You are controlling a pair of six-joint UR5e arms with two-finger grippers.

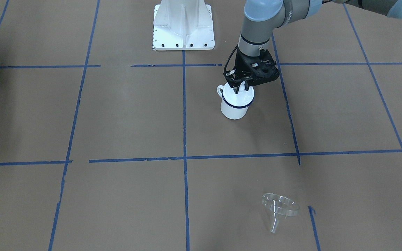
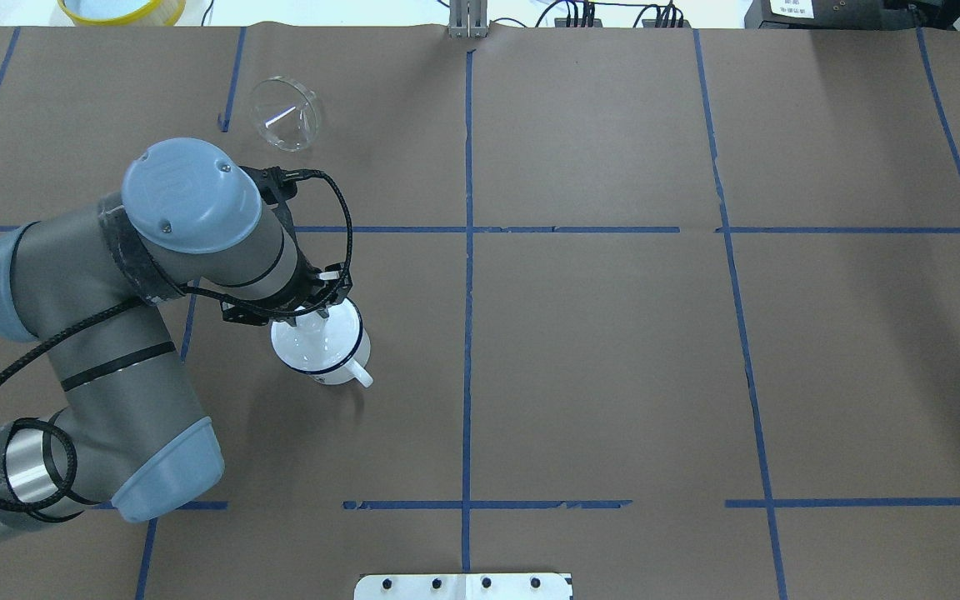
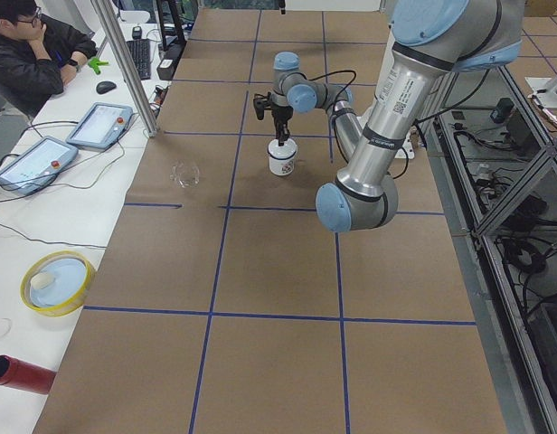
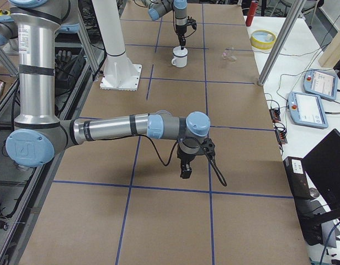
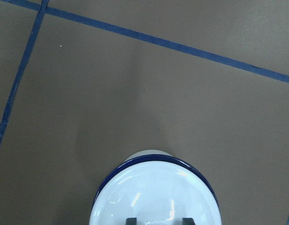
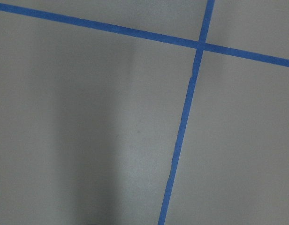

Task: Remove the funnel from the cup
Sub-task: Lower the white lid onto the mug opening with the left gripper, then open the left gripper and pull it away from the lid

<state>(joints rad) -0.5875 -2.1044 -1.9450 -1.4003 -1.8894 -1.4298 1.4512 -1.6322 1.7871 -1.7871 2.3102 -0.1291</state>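
The clear funnel [image 1: 280,208] lies on its side on the brown table, far from the cup, and also shows in the overhead view [image 2: 285,113]. The white cup [image 1: 234,109] with a dark blue rim stands upright with its handle toward the robot [image 2: 361,379]. A white domed lid [image 2: 317,337] appears to sit on the cup. My left gripper [image 1: 241,90] points straight down over the cup, its fingers close together at the lid's knob. The left wrist view shows the rim [image 5: 149,161] and two fingertips [image 5: 131,221]. My right gripper [image 4: 185,168] hangs low over bare table; I cannot tell its state.
The white robot base plate [image 1: 183,26] stands at the table's robot side. A yellow bowl [image 3: 57,282] and a red cylinder [image 3: 21,375] sit off the table's far edge. An operator [image 3: 34,45] sits beside teach pendants [image 3: 99,125].
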